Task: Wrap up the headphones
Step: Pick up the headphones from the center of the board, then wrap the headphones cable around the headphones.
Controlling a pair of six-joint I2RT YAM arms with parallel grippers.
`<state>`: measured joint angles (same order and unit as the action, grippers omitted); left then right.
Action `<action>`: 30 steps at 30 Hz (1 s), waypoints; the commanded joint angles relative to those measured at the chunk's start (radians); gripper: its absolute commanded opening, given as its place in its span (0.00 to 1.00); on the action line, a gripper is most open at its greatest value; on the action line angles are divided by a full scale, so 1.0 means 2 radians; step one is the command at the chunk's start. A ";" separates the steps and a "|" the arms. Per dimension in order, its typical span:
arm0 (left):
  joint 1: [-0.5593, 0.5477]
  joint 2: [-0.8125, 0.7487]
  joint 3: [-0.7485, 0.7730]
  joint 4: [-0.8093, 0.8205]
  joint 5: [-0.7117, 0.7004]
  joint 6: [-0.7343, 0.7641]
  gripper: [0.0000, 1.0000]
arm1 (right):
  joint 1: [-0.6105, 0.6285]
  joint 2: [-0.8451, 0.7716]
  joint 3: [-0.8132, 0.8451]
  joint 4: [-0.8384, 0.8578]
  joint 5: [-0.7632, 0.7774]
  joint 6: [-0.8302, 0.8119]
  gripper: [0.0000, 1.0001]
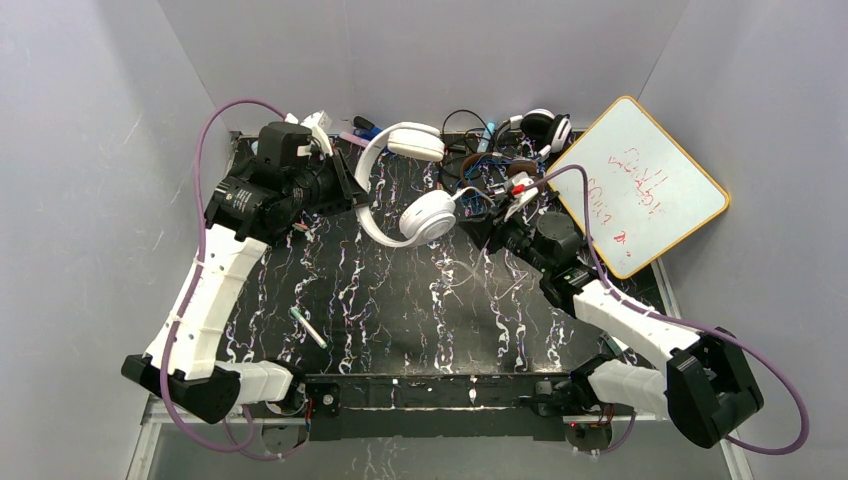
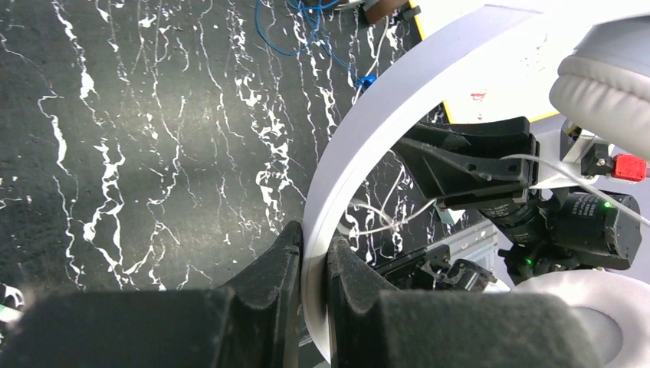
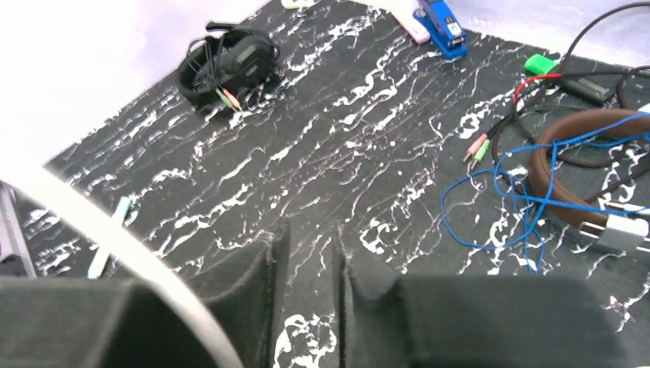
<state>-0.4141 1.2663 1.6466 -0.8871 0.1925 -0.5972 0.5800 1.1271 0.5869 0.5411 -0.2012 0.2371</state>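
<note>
The white headphones (image 1: 428, 215) hang above the back middle of the table. My left gripper (image 2: 314, 257) is shut on their headband (image 2: 398, 100); in the top view it (image 1: 355, 190) sits at the band's left curve. A thin white cord (image 2: 536, 161) runs from the ear cup past my right gripper (image 1: 480, 225). In the right wrist view that gripper (image 3: 310, 245) has a gap between its jaws with only table showing; a white strand (image 3: 130, 245) crosses in front of its left finger. Brown headphones (image 3: 559, 169) and black headphones (image 3: 230, 61) lie on the table.
A whiteboard (image 1: 640, 185) leans at the back right. Tangled blue wire (image 3: 490, 199) and dark cables lie by the brown headphones. A blue stapler (image 3: 441, 19) is at the back edge. A pen (image 1: 310, 328) lies at the front left.
</note>
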 commanded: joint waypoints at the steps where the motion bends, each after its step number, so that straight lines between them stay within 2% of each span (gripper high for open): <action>1: 0.001 -0.020 0.011 0.021 0.051 -0.017 0.00 | 0.000 -0.009 0.000 0.061 0.005 -0.004 0.18; 3: 0.001 -0.020 0.000 0.028 0.061 -0.016 0.00 | 0.000 -0.013 0.004 0.051 0.003 -0.004 0.04; 4: 0.001 -0.020 -0.009 0.037 0.073 -0.016 0.00 | -0.001 -0.015 0.007 0.043 -0.001 -0.005 0.01; 8: -0.006 -0.016 -0.045 0.076 0.123 -0.020 0.00 | -0.001 -0.034 0.012 0.015 -0.009 -0.008 0.01; 14: -0.012 -0.012 -0.088 0.079 0.109 0.028 0.00 | -0.006 -0.075 0.050 -0.049 0.029 -0.015 0.01; 20: -0.030 -0.016 -0.107 0.073 0.033 0.116 0.00 | -0.006 -0.068 0.145 -0.176 0.014 -0.060 0.01; 22: -0.035 -0.016 -0.111 0.070 0.009 0.140 0.00 | -0.006 -0.067 0.166 -0.201 0.001 -0.078 0.07; 24: -0.038 -0.016 -0.111 0.062 -0.020 0.156 0.00 | -0.006 -0.065 0.183 -0.222 -0.007 -0.089 0.11; 30: -0.040 -0.012 -0.107 0.053 -0.063 0.180 0.00 | -0.006 -0.066 0.209 -0.251 -0.051 -0.102 0.15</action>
<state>-0.4889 1.2678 1.4212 -0.7780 0.1390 -0.2947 0.5705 1.0023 0.9501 0.1013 -0.2256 0.0769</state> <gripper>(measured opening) 0.098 0.126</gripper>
